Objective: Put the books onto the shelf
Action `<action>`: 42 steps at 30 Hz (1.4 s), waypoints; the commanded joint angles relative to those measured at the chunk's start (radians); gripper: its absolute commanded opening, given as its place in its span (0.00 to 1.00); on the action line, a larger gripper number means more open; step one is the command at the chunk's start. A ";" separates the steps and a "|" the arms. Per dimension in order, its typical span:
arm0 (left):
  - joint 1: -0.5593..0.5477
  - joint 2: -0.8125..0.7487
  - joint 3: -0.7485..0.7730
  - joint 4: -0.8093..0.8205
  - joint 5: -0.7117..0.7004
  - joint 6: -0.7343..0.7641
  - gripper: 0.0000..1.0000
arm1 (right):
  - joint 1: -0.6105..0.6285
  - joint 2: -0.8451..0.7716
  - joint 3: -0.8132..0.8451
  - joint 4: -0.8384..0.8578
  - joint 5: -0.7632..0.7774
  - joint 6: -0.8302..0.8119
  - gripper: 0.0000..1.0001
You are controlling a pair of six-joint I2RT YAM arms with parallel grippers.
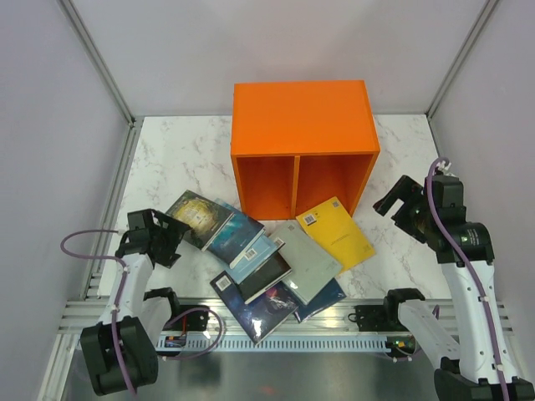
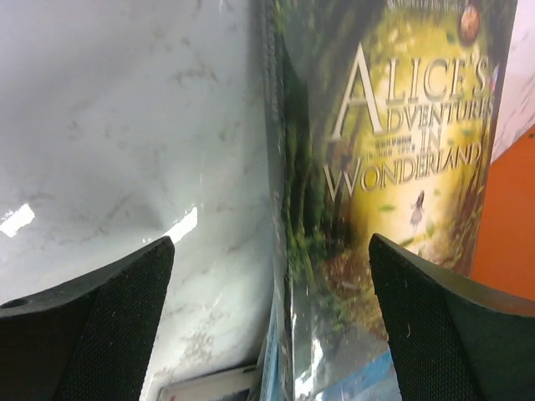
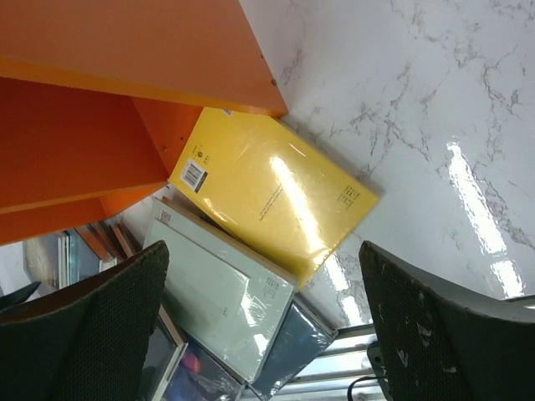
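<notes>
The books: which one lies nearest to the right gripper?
The yellow book, the rightmost one, in front of the right cubby of the shelf; the others lie further left.

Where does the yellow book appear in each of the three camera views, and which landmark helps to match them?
Top external: the yellow book lies flat before the right cubby of the shelf, right of centre.
Left wrist: not in it.
Right wrist: the yellow book fills the centre, with its barcode corner at the shelf front.
Shared landmark: the shelf, bright orange; it also shows at the right edge of the left wrist view.
</notes>
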 commanded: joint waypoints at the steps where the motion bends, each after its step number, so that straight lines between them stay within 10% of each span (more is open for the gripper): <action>1: 0.057 0.017 -0.022 0.151 -0.022 0.011 1.00 | 0.002 0.001 0.027 -0.033 -0.042 -0.037 0.98; 16: 0.071 0.083 -0.392 0.665 -0.003 -0.354 0.93 | 0.019 0.076 -0.002 -0.035 -0.040 -0.106 0.98; 22: 0.070 0.144 -0.334 0.671 -0.023 -0.331 0.42 | 0.031 0.072 0.011 -0.036 -0.028 -0.117 0.98; 27: 0.070 0.159 -0.222 0.601 -0.014 -0.262 0.04 | 0.030 0.064 0.017 -0.035 -0.025 -0.119 0.98; 42: 0.101 0.165 0.615 0.260 0.122 0.031 0.02 | 0.030 0.044 0.112 -0.045 -0.046 -0.099 0.98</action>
